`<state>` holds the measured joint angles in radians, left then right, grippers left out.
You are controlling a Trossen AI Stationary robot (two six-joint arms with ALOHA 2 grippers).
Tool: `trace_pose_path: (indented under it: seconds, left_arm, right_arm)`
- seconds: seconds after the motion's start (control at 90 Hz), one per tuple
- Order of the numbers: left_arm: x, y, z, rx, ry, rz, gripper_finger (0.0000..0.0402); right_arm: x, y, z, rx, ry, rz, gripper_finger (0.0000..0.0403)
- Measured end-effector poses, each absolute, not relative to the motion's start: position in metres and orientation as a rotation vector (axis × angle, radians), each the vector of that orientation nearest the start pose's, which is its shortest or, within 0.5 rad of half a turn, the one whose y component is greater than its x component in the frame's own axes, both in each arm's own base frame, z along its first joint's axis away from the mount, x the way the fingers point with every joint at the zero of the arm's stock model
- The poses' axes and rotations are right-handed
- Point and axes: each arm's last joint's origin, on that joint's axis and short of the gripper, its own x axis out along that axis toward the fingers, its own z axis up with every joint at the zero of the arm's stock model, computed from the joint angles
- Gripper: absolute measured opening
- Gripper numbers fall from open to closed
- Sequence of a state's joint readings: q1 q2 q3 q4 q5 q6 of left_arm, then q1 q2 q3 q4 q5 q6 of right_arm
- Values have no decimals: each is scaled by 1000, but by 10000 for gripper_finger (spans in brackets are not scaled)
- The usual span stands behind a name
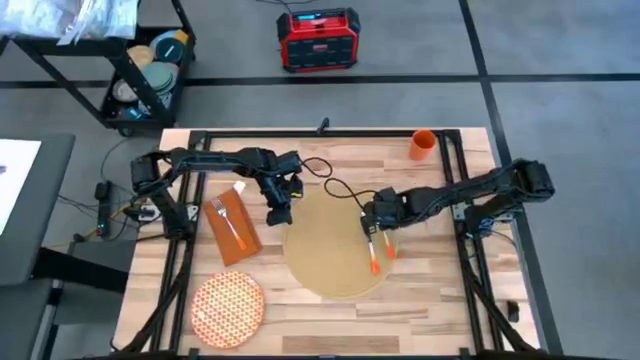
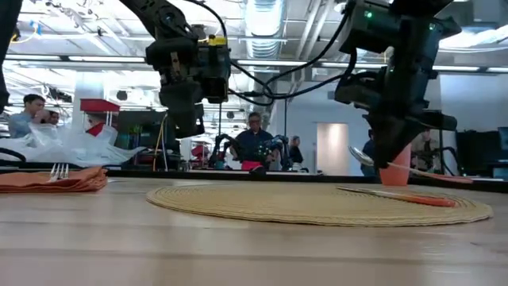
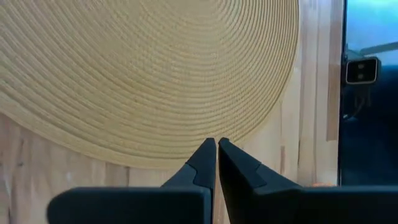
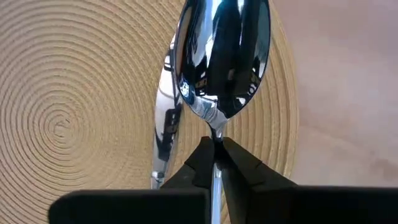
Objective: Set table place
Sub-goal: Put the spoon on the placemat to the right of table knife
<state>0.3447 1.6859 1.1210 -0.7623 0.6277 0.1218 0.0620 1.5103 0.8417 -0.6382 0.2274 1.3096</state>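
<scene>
A round woven placemat (image 1: 335,250) lies in the middle of the table (image 1: 430,290). My right gripper (image 4: 216,142) hangs over its right part, shut on a steel spoon (image 4: 224,56) with an orange handle (image 1: 372,262). A knife (image 4: 165,124) lies on the mat beside the spoon. My left gripper (image 3: 216,142) is shut on nothing, above the mat's left edge (image 1: 290,225). To the left, a fork (image 1: 228,222) lies on the rust-orange napkin (image 1: 232,230). The patterned plate (image 1: 227,306) sits near the front left and the orange cup (image 1: 422,145) at the far right. My right gripper pinches the spoon's thin neck (image 4: 216,132), just behind the bowl, between its two fingertips. The fingers come from above, pointing down. The bowl (image 2: 361,156) is raised above the mat. The orange handle points toward the table's near edge; whether its end rests on the mat, I cannot tell.
A black metal frame (image 1: 455,160) runs along the table's edges, with cables near the far left. Bare wood shows to the right of the mat and along the near edge. People stand in the room beyond the far edge.
</scene>
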Motion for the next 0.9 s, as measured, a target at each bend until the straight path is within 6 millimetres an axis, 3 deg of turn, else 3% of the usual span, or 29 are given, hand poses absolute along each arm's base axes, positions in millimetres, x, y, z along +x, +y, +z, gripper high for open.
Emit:
trace_pose_path:
  seconds: [0.256, 0.9]
  left_arm:
    - [302, 90, 198, -552, 1128, -275, 0]
    - [305, 91, 198, -593, 1114, -244, 0]
  right_arm:
    - [265, 16, 155, 916, 1003, -947, 0]
    - [264, 23, 155, 998, 961, -998, 0]
